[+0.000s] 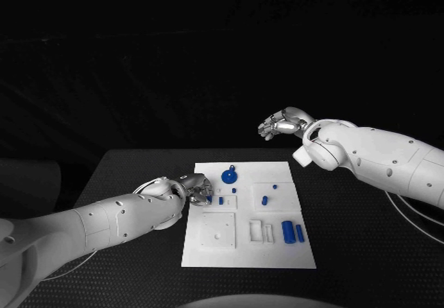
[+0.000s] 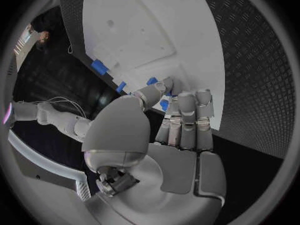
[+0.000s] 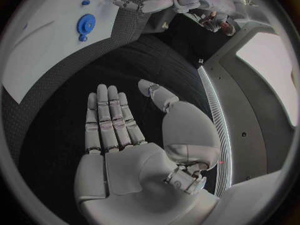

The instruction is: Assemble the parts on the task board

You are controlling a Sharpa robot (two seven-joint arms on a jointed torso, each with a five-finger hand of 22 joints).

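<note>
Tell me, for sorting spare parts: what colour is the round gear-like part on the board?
Blue; the gear-like part shows best in the right wrist view.

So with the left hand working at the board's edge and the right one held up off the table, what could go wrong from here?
1. The left hand has its fingertips on a small blue part at the task board edge; a slip could push the part off the board.
2. The right hand hangs open away from the board, so nothing steadies the board if the left hand drags it.
3. The blue gear lies near the left hand and could get knocked.
</note>
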